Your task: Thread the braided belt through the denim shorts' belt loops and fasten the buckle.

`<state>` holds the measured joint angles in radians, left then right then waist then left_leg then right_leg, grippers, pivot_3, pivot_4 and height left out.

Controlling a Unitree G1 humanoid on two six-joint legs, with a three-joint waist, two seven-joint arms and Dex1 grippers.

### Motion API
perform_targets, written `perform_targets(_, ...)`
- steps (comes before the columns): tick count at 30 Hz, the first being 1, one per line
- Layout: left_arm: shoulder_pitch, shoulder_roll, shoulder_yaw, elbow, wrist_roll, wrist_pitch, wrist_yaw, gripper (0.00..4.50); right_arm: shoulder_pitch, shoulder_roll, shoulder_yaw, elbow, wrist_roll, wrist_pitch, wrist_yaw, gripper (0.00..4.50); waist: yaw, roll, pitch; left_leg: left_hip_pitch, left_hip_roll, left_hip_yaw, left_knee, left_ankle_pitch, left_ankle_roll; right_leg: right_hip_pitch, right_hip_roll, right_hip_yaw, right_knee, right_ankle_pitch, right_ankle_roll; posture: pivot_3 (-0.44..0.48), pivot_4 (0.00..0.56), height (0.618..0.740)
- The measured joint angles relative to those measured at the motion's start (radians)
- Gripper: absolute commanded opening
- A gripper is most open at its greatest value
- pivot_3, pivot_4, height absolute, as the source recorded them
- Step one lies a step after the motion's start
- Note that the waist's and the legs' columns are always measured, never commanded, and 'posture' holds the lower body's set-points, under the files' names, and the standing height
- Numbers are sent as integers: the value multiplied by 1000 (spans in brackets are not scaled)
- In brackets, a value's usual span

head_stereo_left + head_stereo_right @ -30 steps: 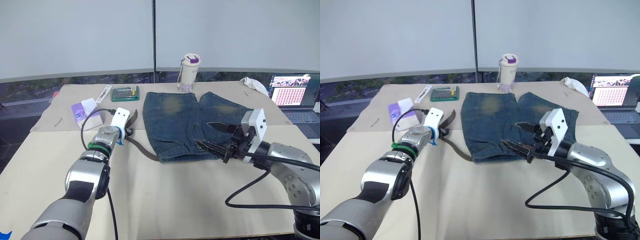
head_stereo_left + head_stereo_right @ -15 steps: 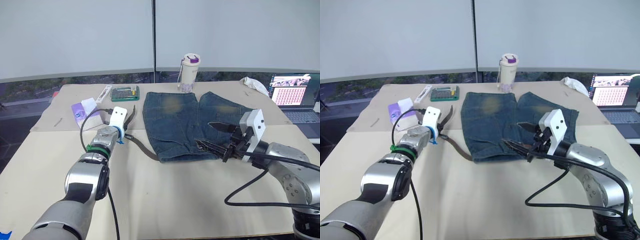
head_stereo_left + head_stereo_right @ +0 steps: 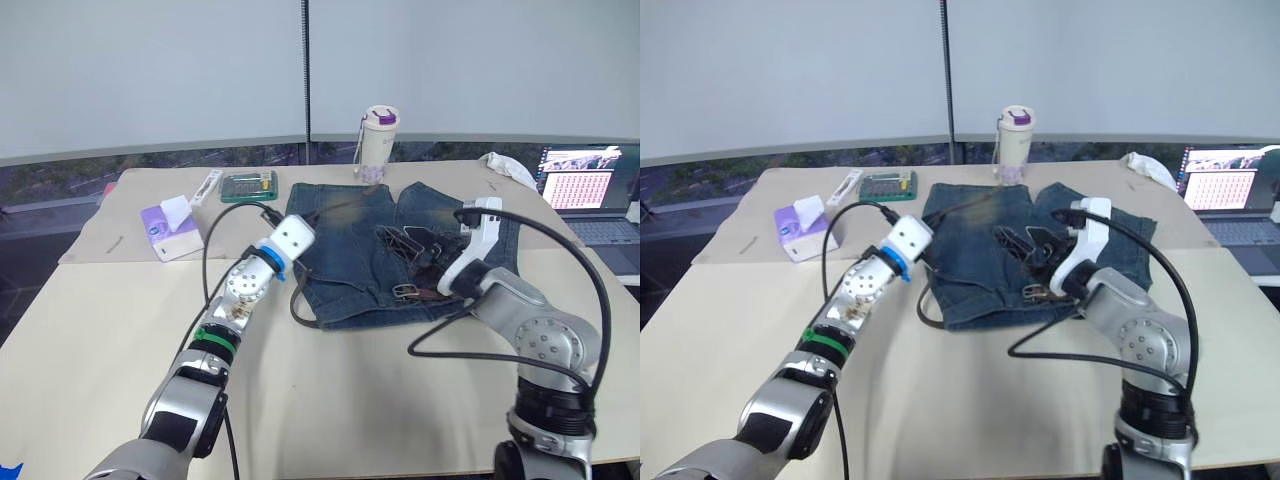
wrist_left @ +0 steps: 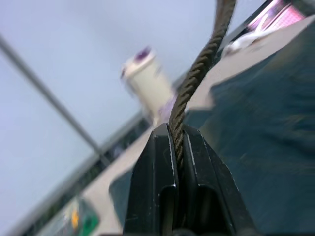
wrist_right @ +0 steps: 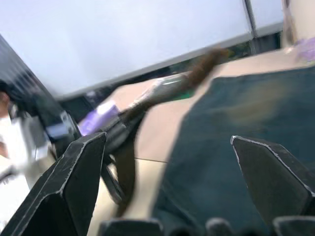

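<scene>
Since before, left gripper (image 4: 178, 147), clenched on dark brown braided belt (image 4: 197, 78), reached faded blue denim shorts (image 3: 350, 250) mid-frame; right gripper (image 5: 170, 177) spread wide.

Tumbler (image 3: 379, 144), tissue box (image 3: 171, 229), laptop (image 3: 590, 200)

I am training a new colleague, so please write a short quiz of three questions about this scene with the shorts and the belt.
1. True or false: the left claw is shut on the belt.
2. What stands at the far edge of the table, just beyond the shorts? A) a cup with a purple lid B) a red kettle C) a potted plant
3. Fill in: the right claw is ____, with nothing between its fingers.

Key: 1 true; 2 A; 3 open.
</scene>
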<state>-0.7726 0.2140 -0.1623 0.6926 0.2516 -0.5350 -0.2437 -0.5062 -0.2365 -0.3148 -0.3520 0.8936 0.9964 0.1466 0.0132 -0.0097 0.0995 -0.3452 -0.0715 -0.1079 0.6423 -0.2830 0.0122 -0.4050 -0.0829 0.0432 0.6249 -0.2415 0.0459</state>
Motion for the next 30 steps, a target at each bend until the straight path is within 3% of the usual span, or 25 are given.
perform_targets(6,50,19,-53,-96,137,-77,119,8,-15,135,-86,47,180,45,-216,4500,-3,3,-2,0,0,0,0,-1,3,-1,1,0,1,0,0,0,150,740)
perform_targets(13,82,27,-93,-114,214,-113,186,8,-47,170,-128,81,320,22,-368,4500,-6,5,-3,1,0,0,0,-2,5,0,3,0,1,0,0,0,150,740)
perform_targets(17,82,32,-101,-103,229,-132,215,0,-46,152,-131,119,339,-13,-405,3368,-8,5,-3,1,0,1,0,-2,5,0,4,0,1,0,0,0,150,740)
perform_targets(24,82,40,-111,-87,220,-152,198,0,-37,131,-130,127,345,-42,-414,778,-12,5,-3,1,0,1,0,-2,5,0,4,0,1,0,0,0,150,740)
perform_targets(26,82,46,-112,-84,215,-163,187,0,-27,128,-127,127,344,-55,-414,357,-14,5,-3,0,0,1,0,-2,5,0,4,0,1,0,0,0,150,740)
perform_targets(27,82,53,-115,-76,204,-163,160,755,-18,112,-113,127,330,-58,-409,0,-15,6,-3,1,0,1,0,-3,5,0,4,0,1,0,0,0,150,740)
perform_targets(30,83,73,-121,-58,185,-163,115,1693,0,105,-92,127,301,-73,-406,0,-17,6,-3,1,1,1,0,-2,5,0,5,-1,1,0,0,0,150,740)
